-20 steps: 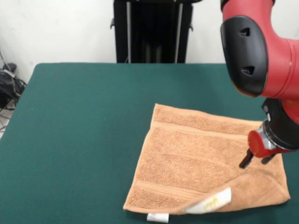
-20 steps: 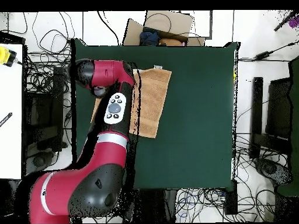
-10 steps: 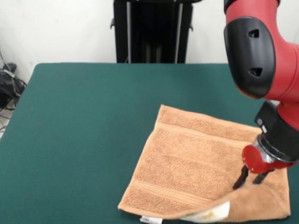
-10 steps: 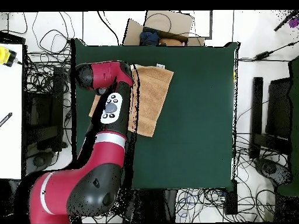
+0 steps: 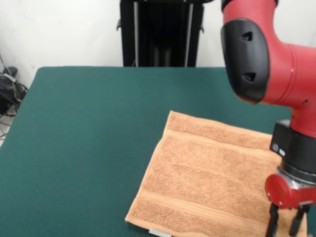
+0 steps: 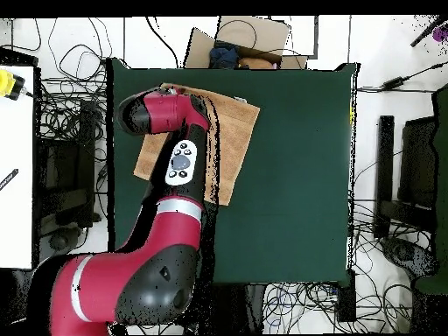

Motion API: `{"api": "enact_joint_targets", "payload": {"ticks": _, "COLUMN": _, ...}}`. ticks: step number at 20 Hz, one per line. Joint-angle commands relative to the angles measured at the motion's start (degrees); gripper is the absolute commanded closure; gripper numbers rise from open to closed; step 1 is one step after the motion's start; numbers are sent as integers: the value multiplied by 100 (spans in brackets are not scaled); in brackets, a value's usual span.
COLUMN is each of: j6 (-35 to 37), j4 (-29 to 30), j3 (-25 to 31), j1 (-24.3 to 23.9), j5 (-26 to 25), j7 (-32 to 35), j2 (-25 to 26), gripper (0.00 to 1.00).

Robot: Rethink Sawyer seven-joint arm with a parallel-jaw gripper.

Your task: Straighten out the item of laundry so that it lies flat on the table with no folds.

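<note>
The item of laundry [image 5: 212,182] is an orange-tan terry towel spread on the right half of the green table [image 5: 89,138], with woven bands across its far and near ends. No fold shows on the part in view; its near right corner runs off the picture. My gripper [image 5: 284,227] hangs over that near right corner, cut off by the bottom edge. In the overhead view the red arm [image 6: 179,166] lies across the towel [image 6: 234,140] and hides the gripper; towel shows on both sides of the arm.
The towel lies near the table edge [image 6: 114,131] on the arm's side. A cardboard box [image 6: 241,39] stands beyond one table end. Cables [image 6: 70,114] cover the floor around it, and a white surface [image 6: 16,166] stands to one side.
The gripper has moved toward the camera to the towel's near right corner. The turned-over corner with the white tag no longer shows, and the towel has shifted slightly.
</note>
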Motion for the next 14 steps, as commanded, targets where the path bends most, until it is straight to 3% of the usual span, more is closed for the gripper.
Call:
{"api": "enact_joint_targets", "payload": {"ticks": 1, "j6": -248, "j4": 866, "j3": 999, "j1": -170, "j5": -65, "j7": 734, "j2": -75, "gripper": 0}}
{"api": "enact_joint_targets", "payload": {"ticks": 12, "j6": -111, "j4": 958, "j3": 1158, "j1": -289, "j5": 28, "j7": 879, "j2": -33, "gripper": 0}}
{"api": "enact_joint_targets", "payload": {"ticks": 14, "j6": 567, "j4": 993, "j3": 794, "j1": -126, "j5": 71, "j7": 1049, "j2": 1, "gripper": 0}}
